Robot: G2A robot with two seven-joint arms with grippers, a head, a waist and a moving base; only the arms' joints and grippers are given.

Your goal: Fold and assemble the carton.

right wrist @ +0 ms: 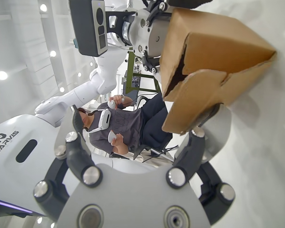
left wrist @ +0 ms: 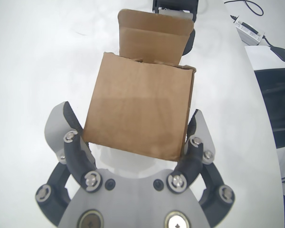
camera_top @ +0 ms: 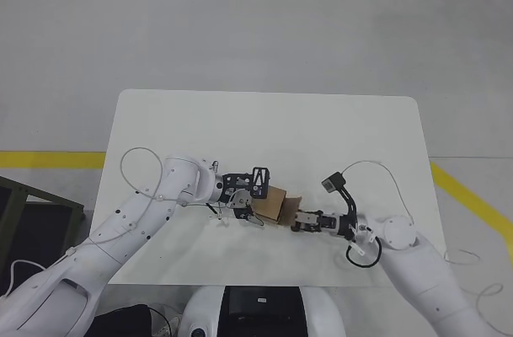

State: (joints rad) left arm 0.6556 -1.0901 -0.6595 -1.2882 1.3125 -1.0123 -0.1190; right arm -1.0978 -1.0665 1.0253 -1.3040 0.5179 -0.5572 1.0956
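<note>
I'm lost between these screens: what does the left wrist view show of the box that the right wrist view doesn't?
Left wrist view: the carton's plain side, between the left tool's open fingers, with one flap standing at its far end. Right wrist view: the carton's end, where partly folded flaps leave a dark gap, and the open right tool with one finger against a flap. Both: the brown carton and the white table.

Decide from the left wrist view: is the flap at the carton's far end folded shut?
No, the flap at the far end of the carton stands open, sticking out past the box body.
</note>
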